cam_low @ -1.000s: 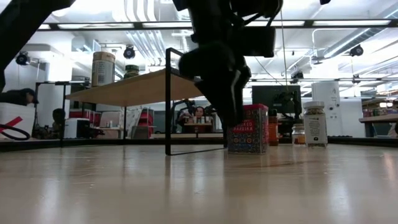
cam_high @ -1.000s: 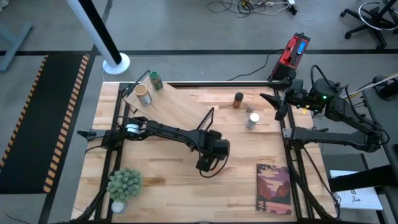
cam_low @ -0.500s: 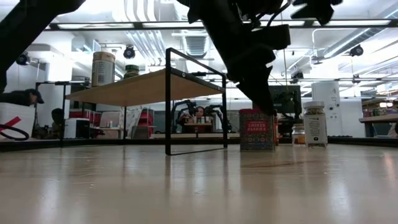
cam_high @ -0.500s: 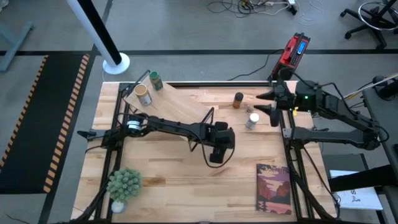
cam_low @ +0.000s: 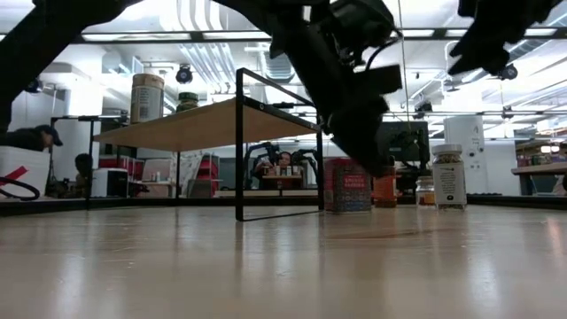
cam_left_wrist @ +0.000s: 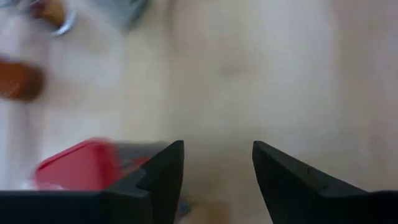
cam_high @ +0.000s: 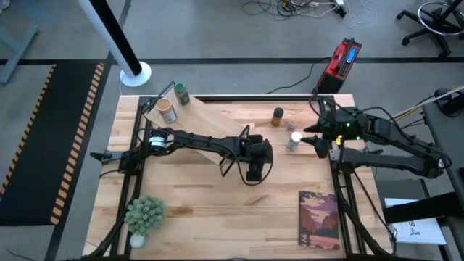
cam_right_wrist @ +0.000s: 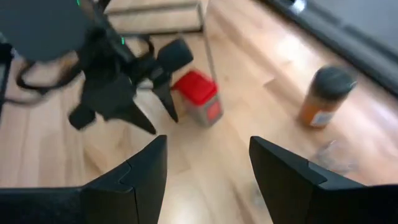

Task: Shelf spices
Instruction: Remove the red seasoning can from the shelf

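Observation:
The shelf (cam_high: 199, 123) slants across the far left of the table and carries a green-lidded jar (cam_high: 181, 94) and a tan-topped jar (cam_high: 167, 110) at its far end. The red tin (cam_right_wrist: 200, 96) stands on the table by the shelf's black frame. My left gripper (cam_left_wrist: 217, 146) hangs open right beside the tin, with nothing between its fingers. A dark-lidded brown jar (cam_high: 278, 116) and a white-lidded jar (cam_high: 293, 140) stand on the table farther right. My right gripper (cam_right_wrist: 208, 140) is open above the table's right side, clear of everything. My left gripper points slanting down, and the outer side of one finger (cam_left_wrist: 163, 171) stands against the red tin's side (cam_left_wrist: 118, 168). Whether finger and tin touch, I cannot tell. The tin stands upright on the table, outside the fingers.
A book (cam_high: 319, 217) lies at the near right and a potted plant (cam_high: 145, 214) at the near left corner. A small silvery-topped jar (cam_high: 292, 127) stands by the white-lidded one. Bare tabletop lies between the plant and the book.
My left gripper has gone toward the far edge and a little to the right. The red tin has slid away from the near edge with it, staying upright. My right gripper has come down and tipped downward over the right side.

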Controlling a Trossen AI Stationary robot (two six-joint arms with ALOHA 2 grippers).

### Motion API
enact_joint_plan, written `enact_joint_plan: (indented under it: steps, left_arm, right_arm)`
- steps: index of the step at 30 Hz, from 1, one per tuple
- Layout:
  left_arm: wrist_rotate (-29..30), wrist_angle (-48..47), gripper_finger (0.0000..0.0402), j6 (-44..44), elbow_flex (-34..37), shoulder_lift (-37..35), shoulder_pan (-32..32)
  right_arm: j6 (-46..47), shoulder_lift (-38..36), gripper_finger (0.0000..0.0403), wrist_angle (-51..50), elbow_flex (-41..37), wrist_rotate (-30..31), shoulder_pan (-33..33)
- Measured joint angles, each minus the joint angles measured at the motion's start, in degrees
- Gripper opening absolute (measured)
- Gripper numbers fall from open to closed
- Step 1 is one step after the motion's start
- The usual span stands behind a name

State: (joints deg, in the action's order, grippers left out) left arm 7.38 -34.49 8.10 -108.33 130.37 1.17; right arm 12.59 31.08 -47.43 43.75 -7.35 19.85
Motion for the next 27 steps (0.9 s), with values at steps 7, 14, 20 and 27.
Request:
enact_joint_plan:
  steps: [7, 14, 20, 27]
  left_arm:
    - [-8.6, -8.5, 0.0165, -1.5, -5.7, 0.0, 3.5]
    - [-9.7, -19.7, 0.0156, -1.2, -13.7, -0.1, 8.6]
    - [-9.6, -22.8, 0.0153, -2.4, -19.4, -0.2, 11.4]
    - [-9.6, -18.5, 0.0149, -6.3, -22.5, -2.3, 13.9]
  right_arm:
    - [1.0, -1.0, 0.0204, 6.6, -5.5, -3.7, -2.3]
    - [0.8, -1.0, 0.0204, 11.9, -8.3, -3.8, -7.4]
    - [0.3, 0.4, 0.0204, 19.4, -10.1, -2.4, -13.5]
    - [-0.5, 6.1, 0.0204, 24.8, -10.2, 4.3, -18.2]
